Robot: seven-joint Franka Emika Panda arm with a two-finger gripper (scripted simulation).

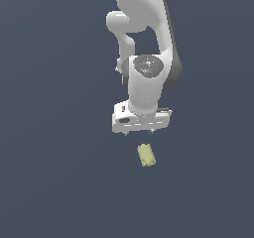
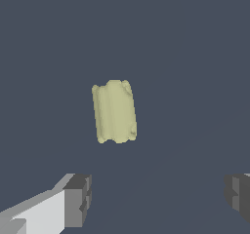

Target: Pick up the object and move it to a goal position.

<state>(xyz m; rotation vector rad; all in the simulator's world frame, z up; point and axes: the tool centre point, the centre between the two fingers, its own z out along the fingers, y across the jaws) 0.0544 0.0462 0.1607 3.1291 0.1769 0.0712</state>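
The object (image 1: 146, 155) is a small pale yellow-green ridged block lying on the dark grey surface, just below the white gripper (image 1: 141, 131) in the exterior view. In the wrist view the object (image 2: 114, 111) lies ahead of the two grey fingertips (image 2: 78, 200), apart from them and not between them. The gripper (image 2: 158, 196) stands open, its jaws spread far wider than the block, with nothing held. In the exterior view the fingers are mostly hidden under the white hand.
The white Panda arm (image 1: 146, 43) rises from the hand toward the upper part of the exterior view. A plain dark grey floor (image 1: 49, 157) surrounds the block on all sides.
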